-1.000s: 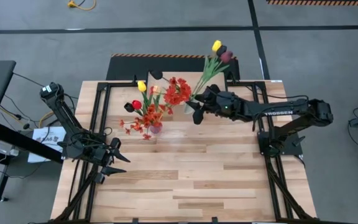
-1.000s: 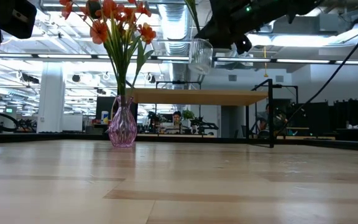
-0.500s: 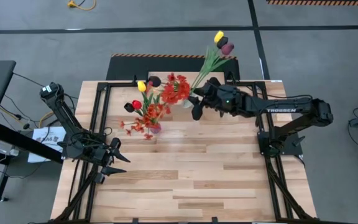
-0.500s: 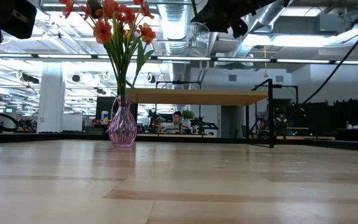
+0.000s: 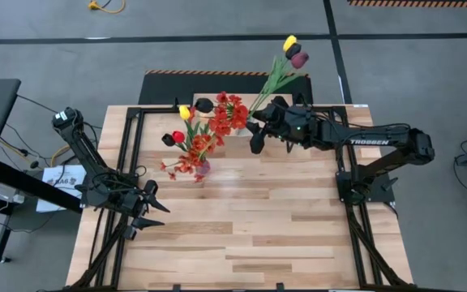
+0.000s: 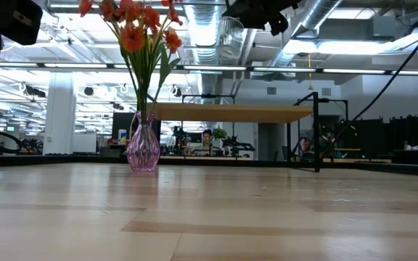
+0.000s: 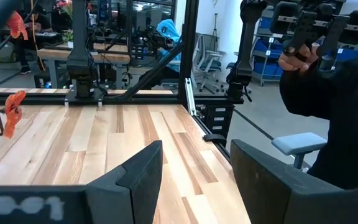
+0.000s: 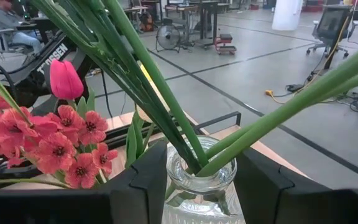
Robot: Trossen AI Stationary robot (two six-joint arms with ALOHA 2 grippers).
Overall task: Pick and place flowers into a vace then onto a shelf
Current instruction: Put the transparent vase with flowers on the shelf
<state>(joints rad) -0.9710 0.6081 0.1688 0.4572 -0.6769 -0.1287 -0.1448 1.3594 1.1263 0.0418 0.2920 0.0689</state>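
Above the table's far edge: right end effector (image 5: 254,131) clamped on a clear glass vase (image 8: 199,186) of flowers (image 5: 289,57), held in the air over the shelf (image 6: 231,112).
Standing nearby: pink vase (image 6: 143,148) with a second bunch (image 5: 191,144) on the table (image 5: 242,227), just beside the carried one.
Left end effector (image 5: 148,209): fingers apart, holding nothing, raised over the table's left side.
Beyond the table: a person's hand (image 7: 291,59) at a control rig.
Change: carried vase has risen and shifted toward the far edge.
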